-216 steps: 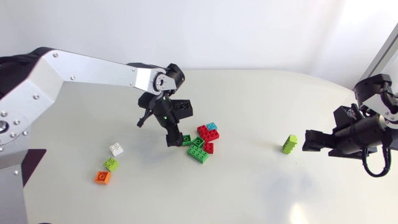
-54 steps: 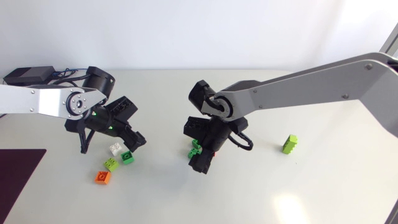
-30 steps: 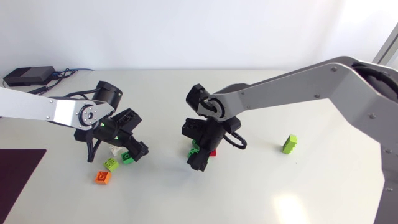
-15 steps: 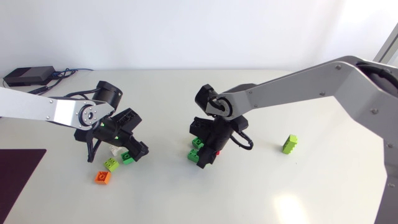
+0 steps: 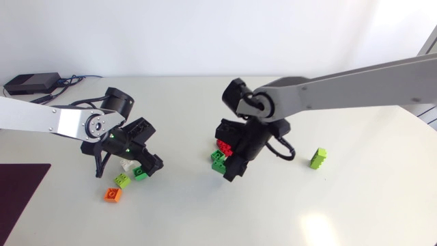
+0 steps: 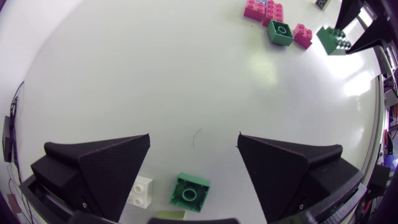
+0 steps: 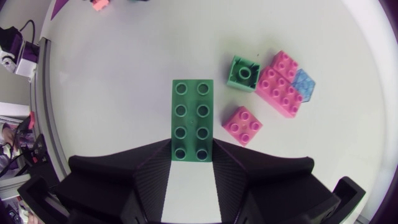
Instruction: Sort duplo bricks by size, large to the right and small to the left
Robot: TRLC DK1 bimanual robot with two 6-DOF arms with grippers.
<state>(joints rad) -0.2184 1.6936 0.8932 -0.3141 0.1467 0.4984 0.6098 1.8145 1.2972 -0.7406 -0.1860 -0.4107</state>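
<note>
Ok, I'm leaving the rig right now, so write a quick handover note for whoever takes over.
Left gripper: open, small dark green square brick on the table near its fingers, small white brick beside it.
Right gripper: shut on the long green eight-stud brick, mid-table.
Done: small orange brick and small lime brick lie left; a lime brick sits right.
To do: carry the long green brick right, then sort the middle pile: red eight-stud brick right; red four-stud brick, green square brick, small blue brick left.
</note>
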